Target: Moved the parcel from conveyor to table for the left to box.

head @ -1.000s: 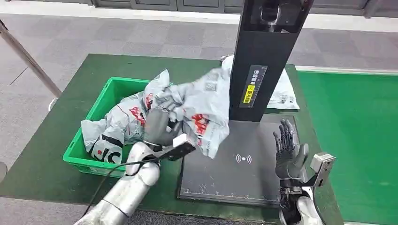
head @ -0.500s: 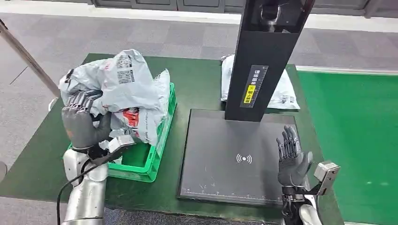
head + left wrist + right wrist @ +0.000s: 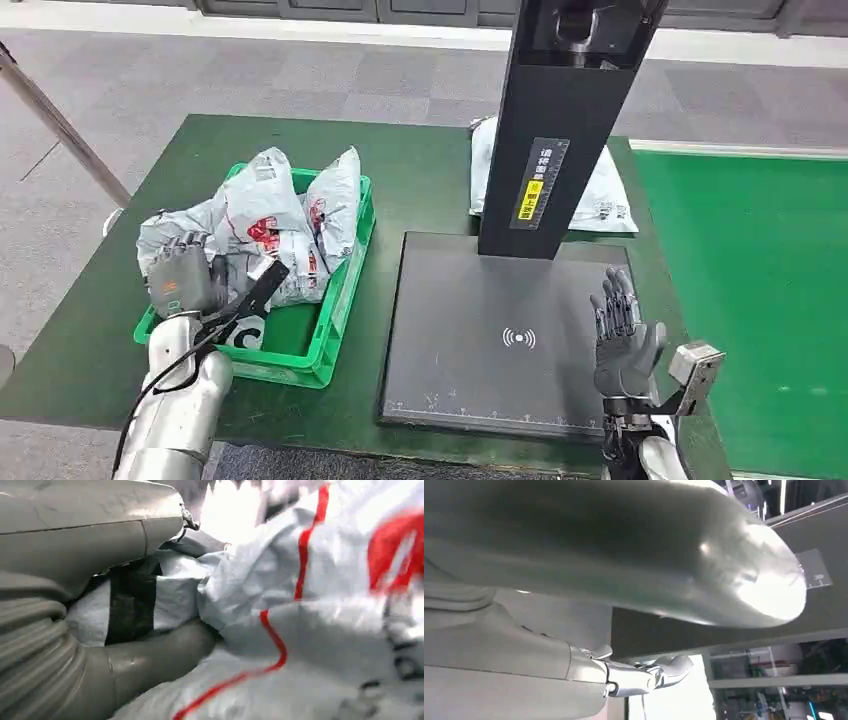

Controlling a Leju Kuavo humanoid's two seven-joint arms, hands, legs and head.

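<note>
A crumpled grey parcel (image 3: 245,205) with red print lies partly in the green box (image 3: 338,305), draped over its left rim. My left hand (image 3: 180,278) is open around the parcel's left end at that rim. In the left wrist view the parcel's plastic (image 3: 300,620) is bunched between the thumb (image 3: 160,655) and the fingers. My right hand (image 3: 625,335) stands upright with its fingers spread and holds nothing, over the right edge of the black scanner plate (image 3: 470,330).
A white parcel (image 3: 336,200) stands in the box's far corner. Another grey parcel (image 3: 605,195) lies behind the tall black scanner post (image 3: 560,120). The green conveyor (image 3: 760,300) runs along the right. A slanted metal pole (image 3: 60,125) stands at the far left.
My left hand has carried the parcel from beside the scanner post leftward and lowered it into the green box. The right hand has barely moved.
</note>
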